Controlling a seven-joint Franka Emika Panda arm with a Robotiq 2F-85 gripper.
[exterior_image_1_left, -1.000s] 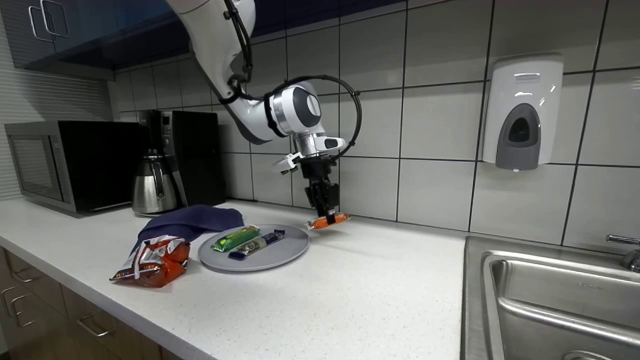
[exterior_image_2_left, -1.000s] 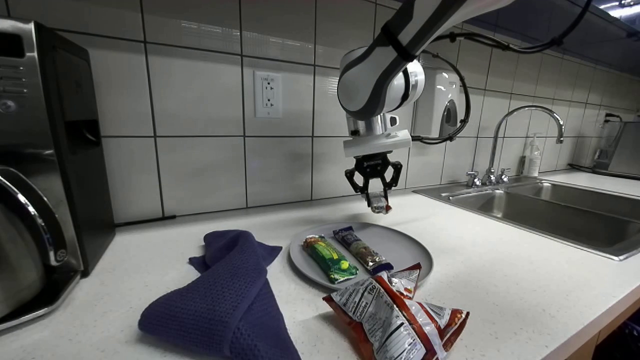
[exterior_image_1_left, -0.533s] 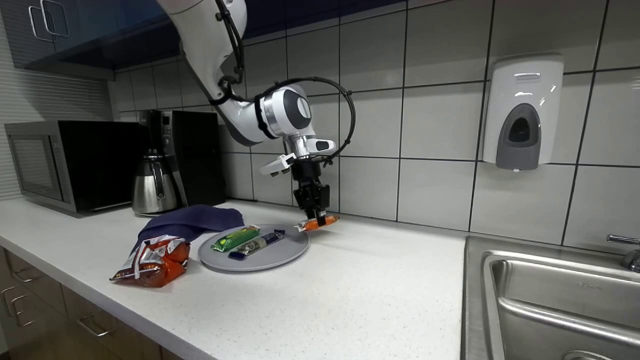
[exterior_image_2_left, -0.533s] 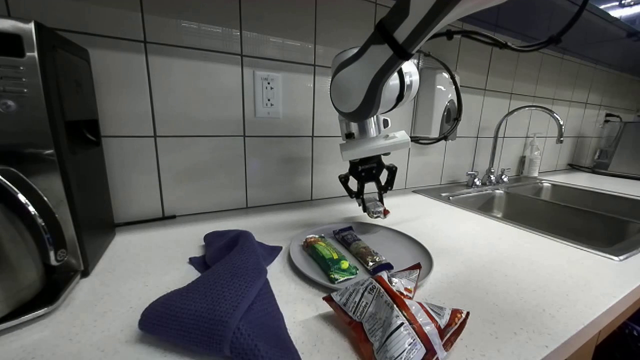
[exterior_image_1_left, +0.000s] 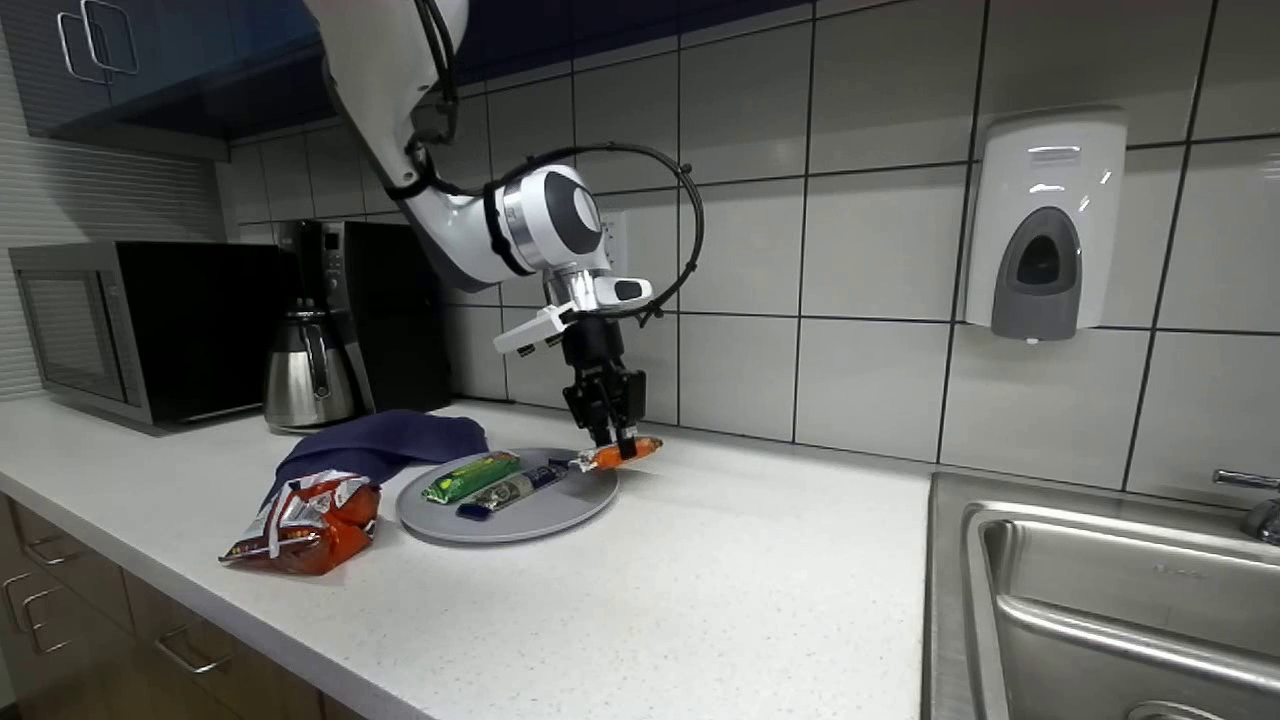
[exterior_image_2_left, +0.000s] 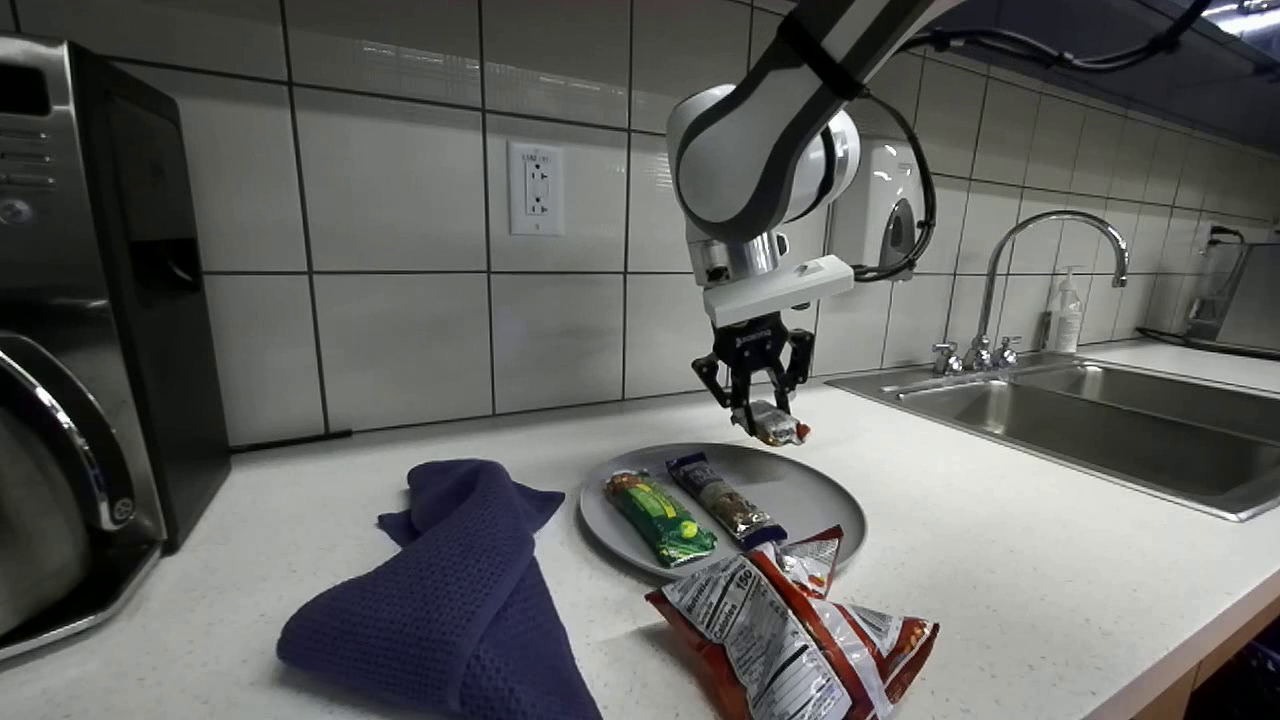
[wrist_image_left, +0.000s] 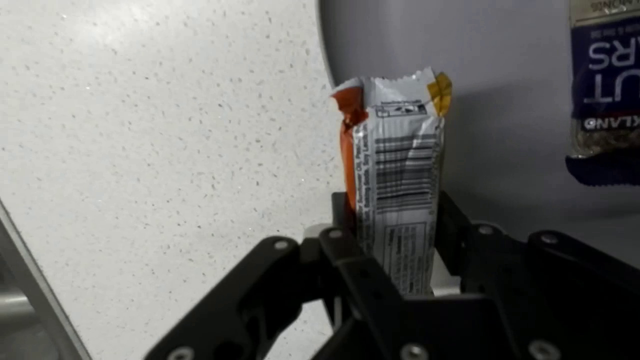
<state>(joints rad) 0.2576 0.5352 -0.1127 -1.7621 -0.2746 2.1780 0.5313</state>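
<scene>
Mia: What did you see farthest left, in an exterior view?

Ben: A microwave (exterior_image_1_left: 200, 330). Next came a shiny red snack bag (exterior_image_1_left: 320, 520), lying near the front of the white counter (exterior_image_1_left: 720, 580).

Mia: And then?

Ben: A silver coffee pot (exterior_image_1_left: 305, 375) stood by a black coffee machine (exterior_image_1_left: 400, 320). A crumpled blue cloth (exterior_image_1_left: 400, 440) lay behind the bag.

Mia: Was there a plate?

Ben: Yes, a round gray plate (exterior_image_1_left: 575, 505), just beside the bag. A green bar (exterior_image_1_left: 470, 478) lay on it, and a dark blue bar (exterior_image_1_left: 512, 490) lay to the right of the green one.

Mia: Where was the claw?

Ben: The claw (exterior_image_1_left: 614, 446) was at the plate's right edge, up above. It was pinching an orange bar (exterior_image_1_left: 606, 459) around the middle.

Mia: How did that look in the wrist view?

Ben: Two black fingers (wrist_image_left: 450, 240) squeezed its long sides. One end stuck out over the plate's rim. I saw its white back, with black stripes.

Mia: What was on the right?

Ben: A white and gray soap box (exterior_image_1_left: 1050, 220) hung on the tile wall (exterior_image_1_left: 890, 240). Last came a metal sink (exterior_image_1_left: 948, 600), set into the counter.
</scene>
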